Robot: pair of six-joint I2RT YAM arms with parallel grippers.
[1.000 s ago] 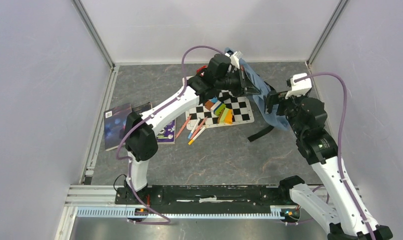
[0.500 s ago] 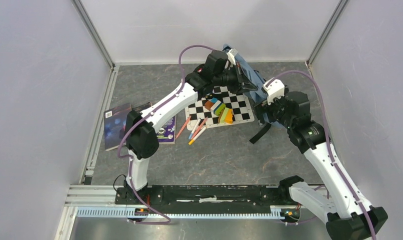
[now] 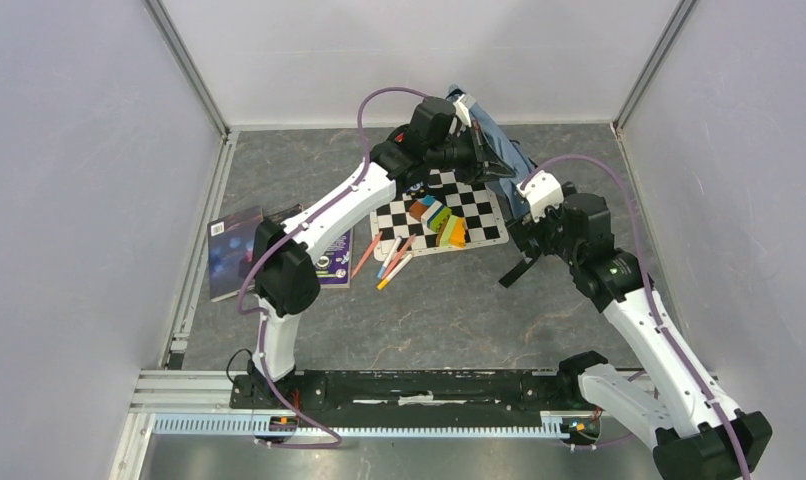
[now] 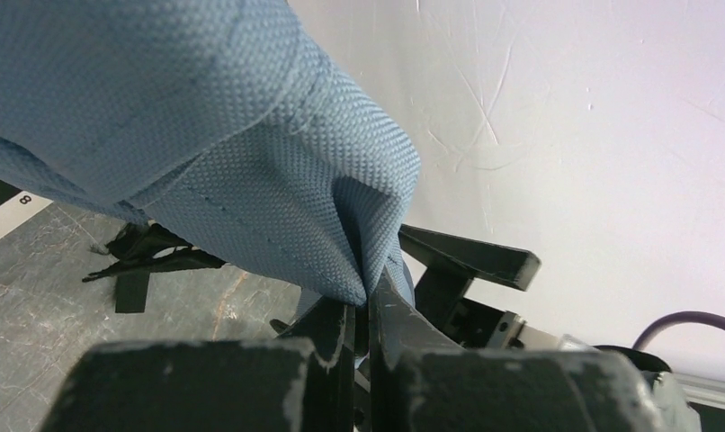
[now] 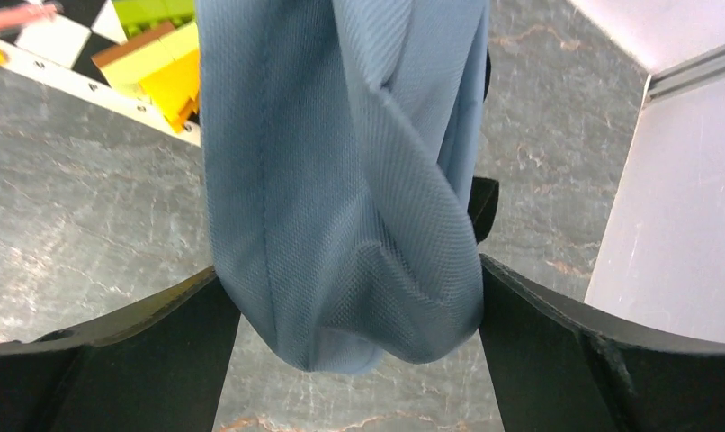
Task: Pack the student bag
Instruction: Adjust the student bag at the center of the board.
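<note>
The student bag is blue-grey fabric, lifted at the back of the table. My left gripper is shut on a fold of the bag, pinching it between the fingertips. My right gripper sits at the bag's lower end with its jaws wide open. In the right wrist view the hanging fabric fills the gap between the fingers and brushes both. A black strap trails on the table below.
A checkerboard sheet carries coloured blocks, also in the right wrist view. Pencils lie in front of it. Three books lie at the left behind the left arm. Walls close the cell on three sides.
My right arm has come down and turned its wrist, bringing its open jaws round the bag's lower end. The left gripper has kept its hold and shifted slightly toward the back.
</note>
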